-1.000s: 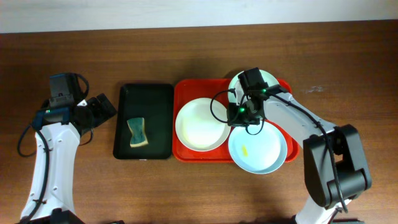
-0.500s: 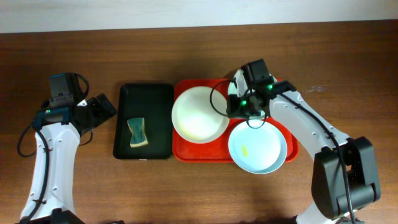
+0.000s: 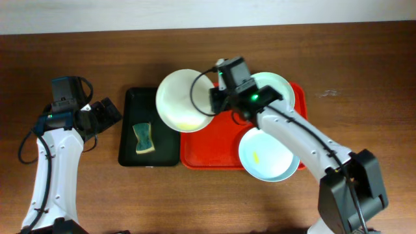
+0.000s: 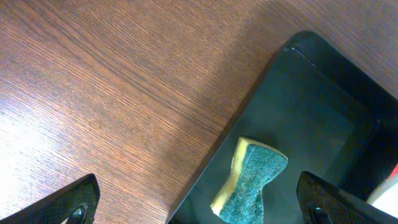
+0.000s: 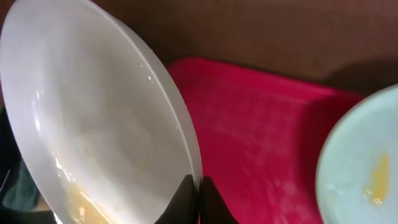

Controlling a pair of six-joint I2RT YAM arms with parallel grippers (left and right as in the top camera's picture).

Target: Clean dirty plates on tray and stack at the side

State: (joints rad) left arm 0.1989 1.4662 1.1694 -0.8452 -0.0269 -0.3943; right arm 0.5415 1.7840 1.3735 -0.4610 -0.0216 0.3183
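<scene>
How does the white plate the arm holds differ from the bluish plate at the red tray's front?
The white plate is held aloft, pinched at its rim by the right end effector; the pale blue plate lies on the red tray, untouched. One is white, the other bluish. Both are round, shallow, yellow-smeared.

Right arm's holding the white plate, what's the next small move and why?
Probably carry the white plate further left, held up over the black tray: the right gripper pinches its rim above that tray's edge, and the sponge lies there near the open left gripper.

Overhead top-down, wrists close, tray point(image 3: 211, 146) shared
</scene>
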